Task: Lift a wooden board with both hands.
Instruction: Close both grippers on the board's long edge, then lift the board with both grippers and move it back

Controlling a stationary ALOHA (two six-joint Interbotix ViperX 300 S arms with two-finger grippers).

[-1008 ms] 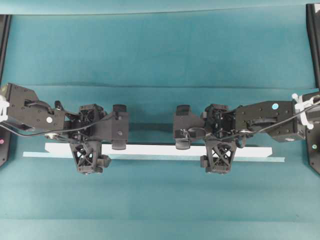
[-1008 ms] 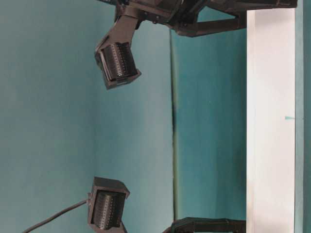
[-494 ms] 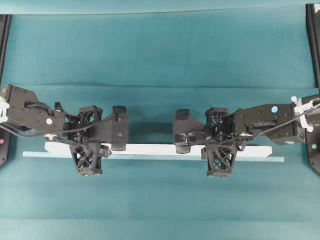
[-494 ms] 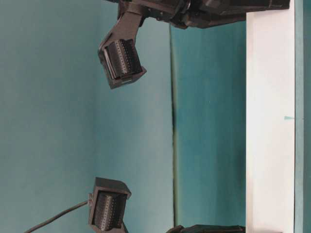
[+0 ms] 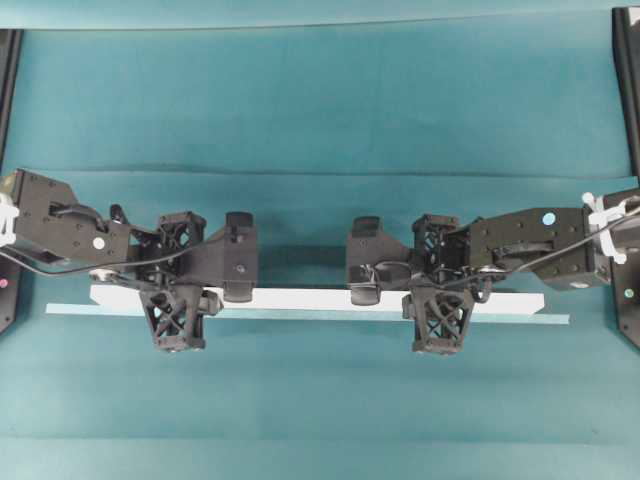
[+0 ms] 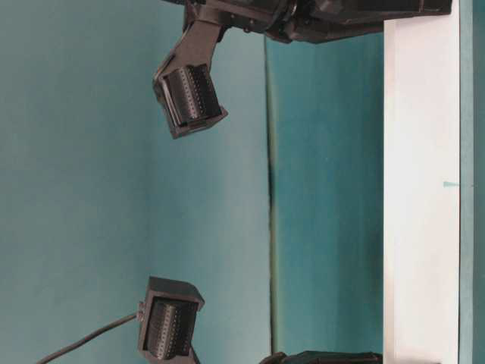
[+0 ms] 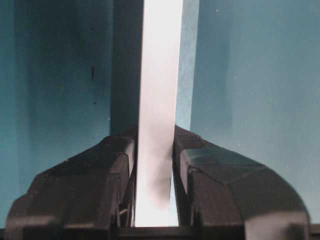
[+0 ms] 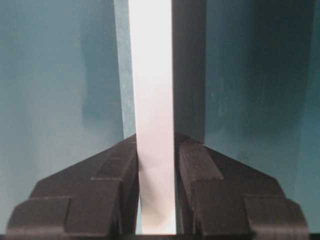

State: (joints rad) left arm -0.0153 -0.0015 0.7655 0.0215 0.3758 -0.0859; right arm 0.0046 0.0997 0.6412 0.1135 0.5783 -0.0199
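The wooden board [image 5: 300, 298] is a long white plank lying left to right across the teal cloth. My left gripper [image 5: 177, 290] is shut on it near its left end, one lattice finger on either side. My right gripper [image 5: 437, 290] is shut on it near its right end. In the left wrist view the board [image 7: 160, 75] runs straight out from between the shut jaws of the left gripper [image 7: 154, 165]. The right wrist view shows the board [image 8: 151, 75] and right gripper [image 8: 156, 165] the same way. The table-level view shows the board [image 6: 420, 189] as a wide white band.
A thin pale teal strip [image 5: 300, 314] lies on the cloth along the board's near side and sticks out past both ends. A dark shadow band [image 5: 300, 255] lies behind the board. Black frame posts [image 5: 625, 90] stand at the side edges.
Over the first half second both wrists shifted slightly, showing the far fingers more, with the board still between the jaws. Since then nothing has visibly moved.
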